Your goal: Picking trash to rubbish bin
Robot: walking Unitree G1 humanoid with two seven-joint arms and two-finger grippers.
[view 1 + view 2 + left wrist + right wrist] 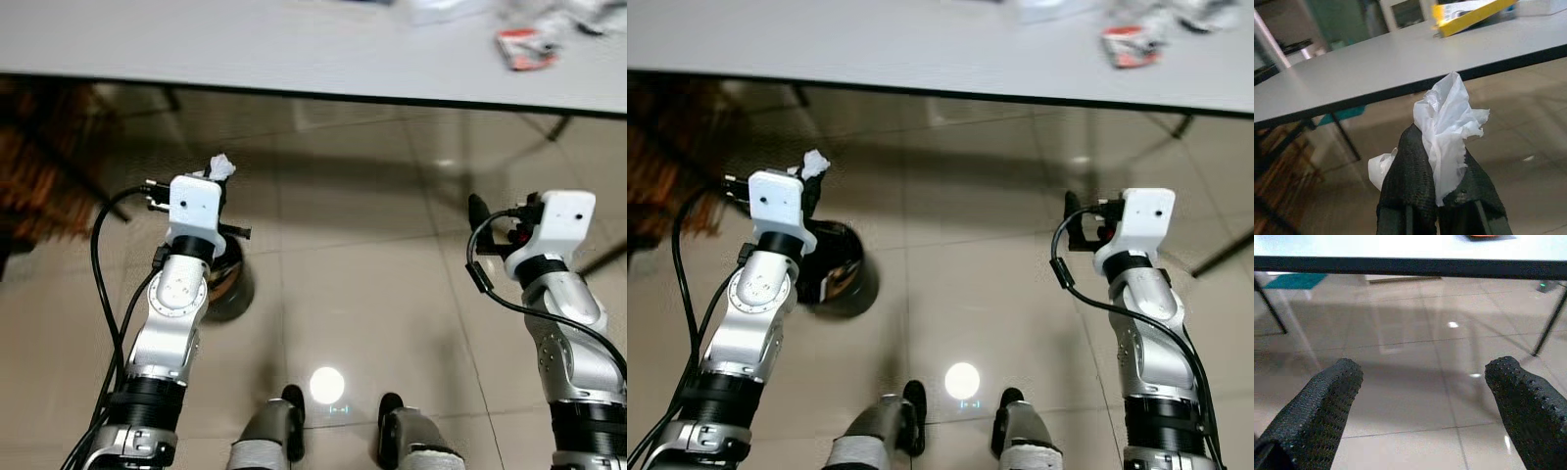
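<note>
Left gripper (pixel 1442 196) clamps white tissue (pixel 1447 132) off to the side of the black bin (pixel 835 269) on the floor; right gripper (pixel 1422 406) gapes empty; off-centre release risks tissue missing the rim.

The left arm (pixel 176 294) hides much of the black bin (pixel 835 279); blurred packaging (pixel 527 46) on the counter (pixel 245 49) is unreadable, its far items cut by the frame's edge.
</note>
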